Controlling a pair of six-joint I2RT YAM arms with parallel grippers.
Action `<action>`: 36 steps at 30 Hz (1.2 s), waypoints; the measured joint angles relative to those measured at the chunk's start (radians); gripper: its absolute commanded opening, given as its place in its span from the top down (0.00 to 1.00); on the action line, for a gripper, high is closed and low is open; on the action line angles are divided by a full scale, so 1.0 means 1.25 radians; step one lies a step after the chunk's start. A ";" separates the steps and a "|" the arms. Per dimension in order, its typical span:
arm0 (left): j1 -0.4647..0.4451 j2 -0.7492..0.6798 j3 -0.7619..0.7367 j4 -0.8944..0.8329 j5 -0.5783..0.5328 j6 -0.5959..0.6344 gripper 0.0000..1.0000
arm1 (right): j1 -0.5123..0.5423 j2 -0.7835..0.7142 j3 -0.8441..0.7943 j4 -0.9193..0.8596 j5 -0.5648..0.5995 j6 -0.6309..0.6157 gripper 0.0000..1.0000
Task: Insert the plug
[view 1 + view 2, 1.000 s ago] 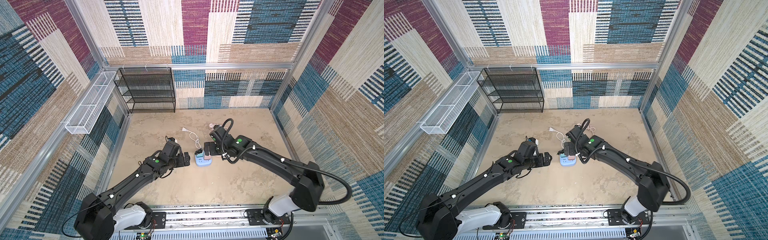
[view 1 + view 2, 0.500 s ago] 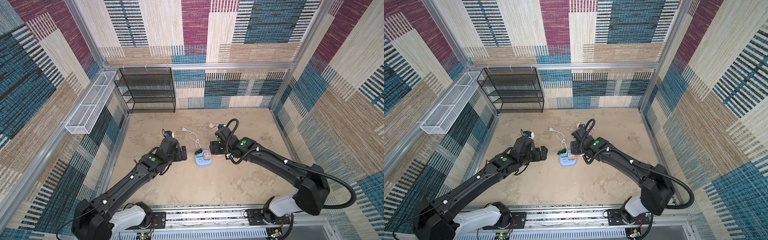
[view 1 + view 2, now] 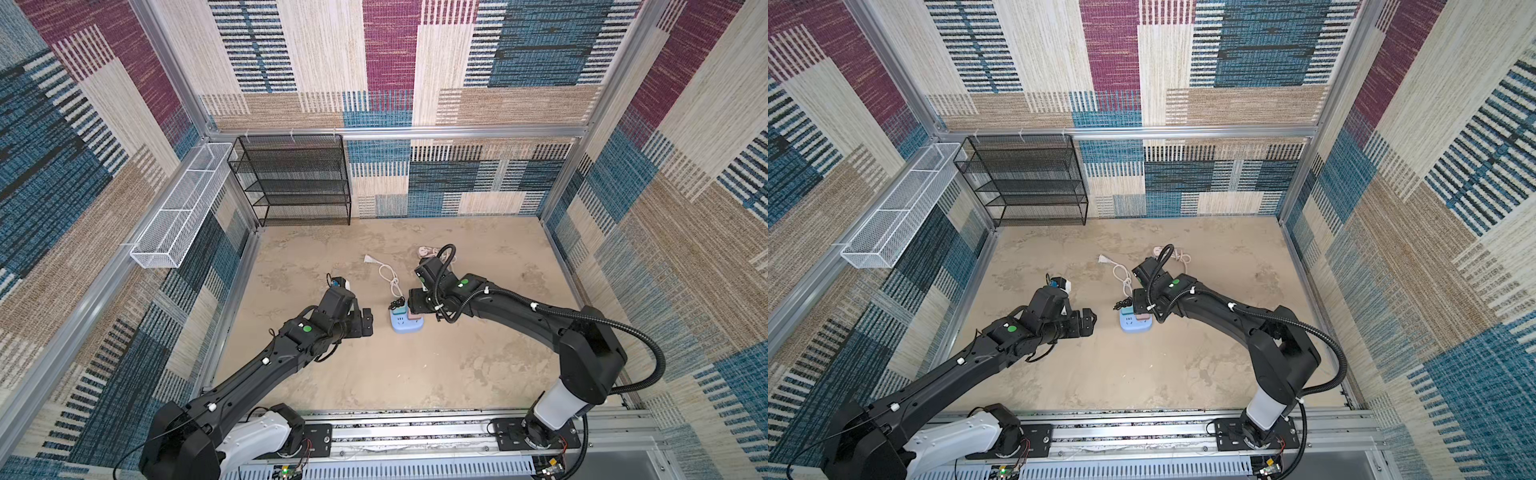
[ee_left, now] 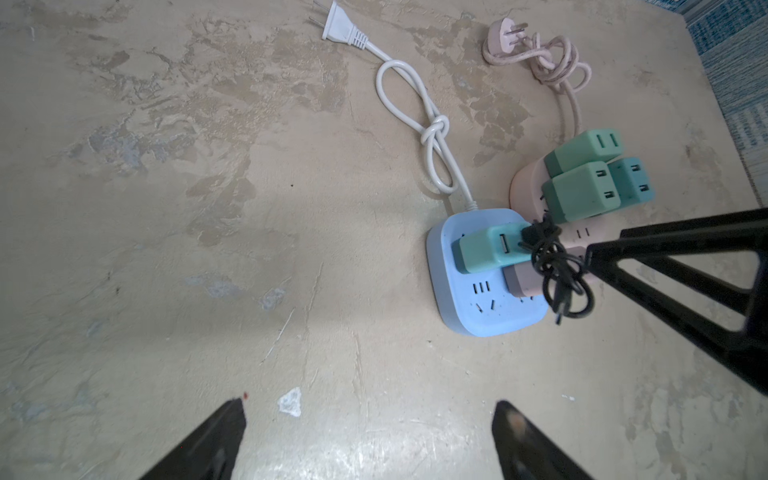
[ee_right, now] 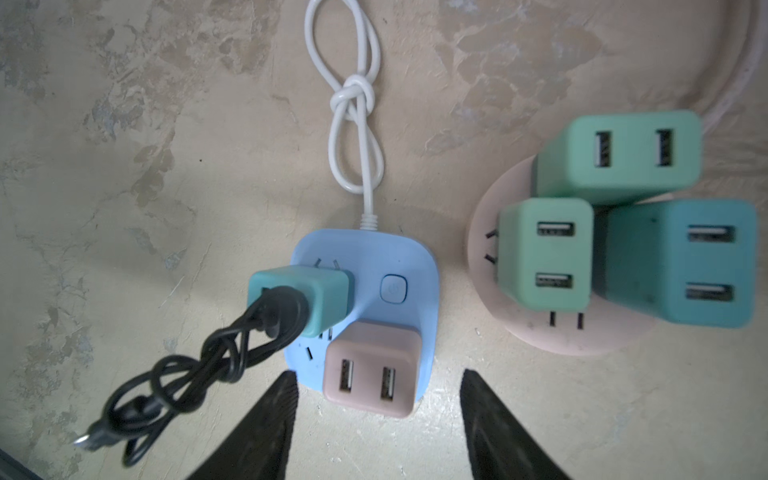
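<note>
Near the middle of the tabletop (image 3: 415,374), a little toward its far edge, a blue power strip (image 5: 365,257) lies flat, with a round pink power strip (image 5: 532,334) just beside it on the right. On the right side of the blue strip stands the pink adapter (image 5: 370,357), upright with its 2 USB ports facing up. It looks seated in a socket, though its prongs are hidden.

The right gripper (image 5: 378,380) hangs over it with jaws parted. 1 of its fingers (image 5: 274,415) stands on each side of the adapter with a clear gap to both, so nothing is gripped.

A teal adapter (image 5: 320,291) stands upright on the left part of the blue strip, its prongs hidden. A knotted black cable (image 5: 274,311) runs from its port and spills off the strip's left side.

3 green and teal adapters (image 5: 544,253) stand on the round strip.

The left gripper (image 4: 370,409) hovers wide open and empty over bare tabletop, just left of the blue strip and apart from it.

A knotted white cord (image 5: 353,89) runs from the blue strip toward the far edge and ends in a loose white plug (image 4: 338,25). A pink plug (image 4: 505,35) lies near it beside its coiled cord.
</note>
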 measured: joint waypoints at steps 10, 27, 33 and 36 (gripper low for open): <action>0.007 0.001 -0.017 0.009 0.017 0.000 0.02 | 0.020 0.072 0.042 -0.025 -0.017 -0.001 0.45; 0.016 -0.006 -0.032 0.010 0.017 0.000 0.02 | 0.062 0.153 0.105 -0.048 0.076 -0.022 1.00; 0.021 -0.008 -0.039 0.014 0.018 0.000 0.02 | 0.070 0.160 0.083 -0.021 0.094 -0.025 1.00; 0.021 -0.007 -0.041 0.015 0.018 0.000 0.02 | 0.074 0.163 0.074 0.015 0.104 -0.025 1.00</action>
